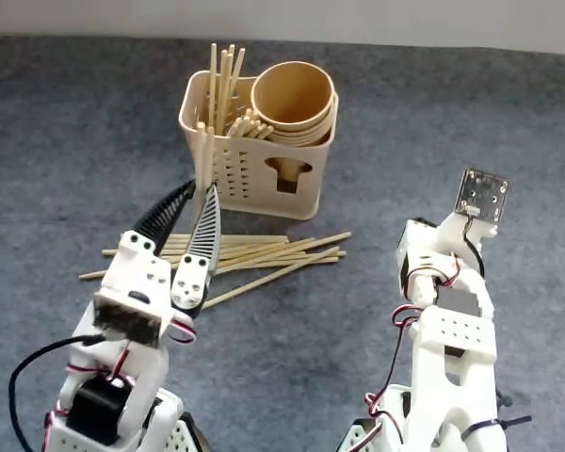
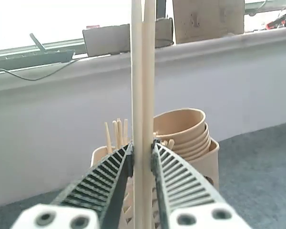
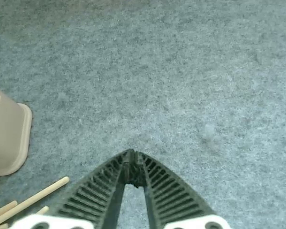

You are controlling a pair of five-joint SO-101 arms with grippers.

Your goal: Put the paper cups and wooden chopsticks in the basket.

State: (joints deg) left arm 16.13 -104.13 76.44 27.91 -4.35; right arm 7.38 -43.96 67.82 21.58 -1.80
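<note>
From the high view we see a cream plastic basket (image 1: 264,179) standing on the grey, felt-covered worktop (image 1: 75,141), towards the far side. A nested stack of paper cups (image 1: 294,99) sits inside it, with a bundle of upright chopsticks (image 1: 224,80) next to the stack. Nearer the arms, just in front of the basket, a heap of loose chopsticks (image 1: 264,254) lies flat on the worktop. The left tool (image 1: 201,191) is raised above that heap, close to the basket's near left corner. It is clamped on a held pair (image 1: 207,155) of chopsticks that point upward. The right arm (image 1: 447,311) is well apart from the basket, off to the other side. From the left wrist view, we see the left tool (image 2: 142,145) pinching the held pair (image 2: 142,71) between its ribbed black fingers (image 2: 105,176). The sticks rise straight up out of the grip. Beyond them are the basket (image 2: 212,152), the paper cups (image 2: 181,129) and the tips of the upright chopsticks (image 2: 117,133). From the right wrist view, we see the right tool (image 3: 133,160) closed on nothing, its tips meeting above bare worktop (image 3: 181,71). A corner of the basket (image 3: 7,138) and the ends of some loose chopsticks (image 3: 28,200) show nearby. We judge the task to be well along. The cups appear to be done and some chopsticks are in. One pair is in the grip but not yet dropped, and the heap on the worktop remains to be moved.
</note>
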